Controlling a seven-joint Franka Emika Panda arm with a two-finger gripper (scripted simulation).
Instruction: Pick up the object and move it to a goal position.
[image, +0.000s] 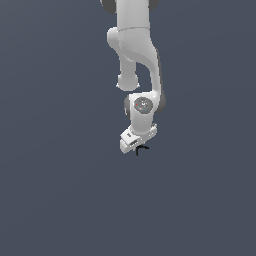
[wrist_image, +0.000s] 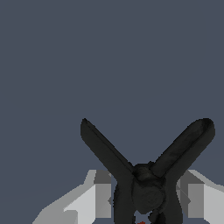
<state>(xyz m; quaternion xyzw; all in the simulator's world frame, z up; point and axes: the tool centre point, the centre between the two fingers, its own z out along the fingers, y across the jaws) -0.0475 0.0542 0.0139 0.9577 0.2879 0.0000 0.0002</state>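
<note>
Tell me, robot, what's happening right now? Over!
Gripper shut on black clamp-like object, one finger on each side. Legs splay out ahead of fingers. Nothing else in view, no obstruction seen. Over.

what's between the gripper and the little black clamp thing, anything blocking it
Nothing visible. The black object already sits between the gripper fingers, its two thin legs splaying outward past them. In the exterior view it hangs right under the gripper. No goal marker shows, so that path cannot be judged.
</note>
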